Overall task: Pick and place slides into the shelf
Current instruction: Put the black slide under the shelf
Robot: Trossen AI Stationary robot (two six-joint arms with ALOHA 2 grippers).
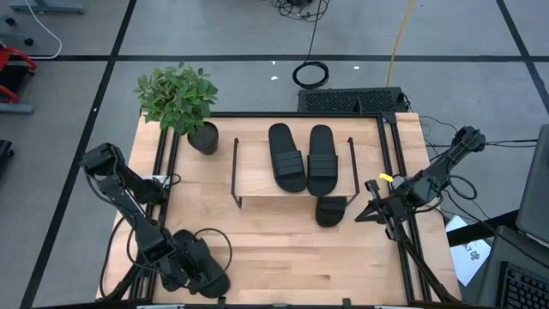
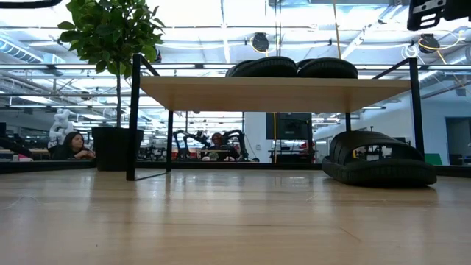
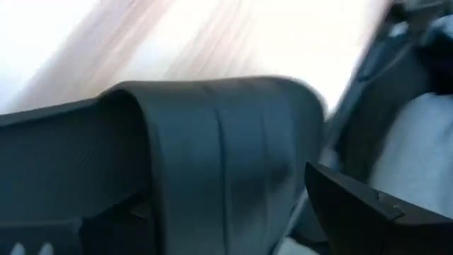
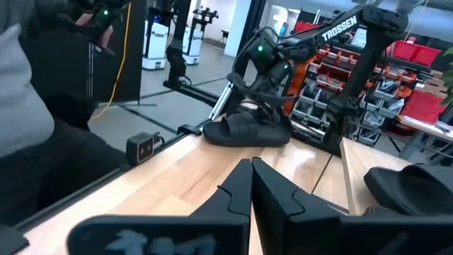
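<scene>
At the near left corner of the pale wooden tabletop (image 1: 283,257), the left gripper (image 1: 199,273) sat over a black open-toe slide sandal (image 1: 210,279) — whether its fingers pinched the strap could not be told. Farther right, the right gripper (image 1: 371,209) hung with fingers pressed together, just beside a second black slide (image 1: 330,210) on the table under the shelf's front edge. Beyond, the low light-wood shelf with black metal frames (image 1: 257,176) carried two more black slides (image 1: 300,159) side by side — a leafy potted plant (image 1: 180,99) stood at the far left.

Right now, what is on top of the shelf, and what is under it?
Two black slides lie side by side on the shelf. One slide sits partly under its right end.
</scene>
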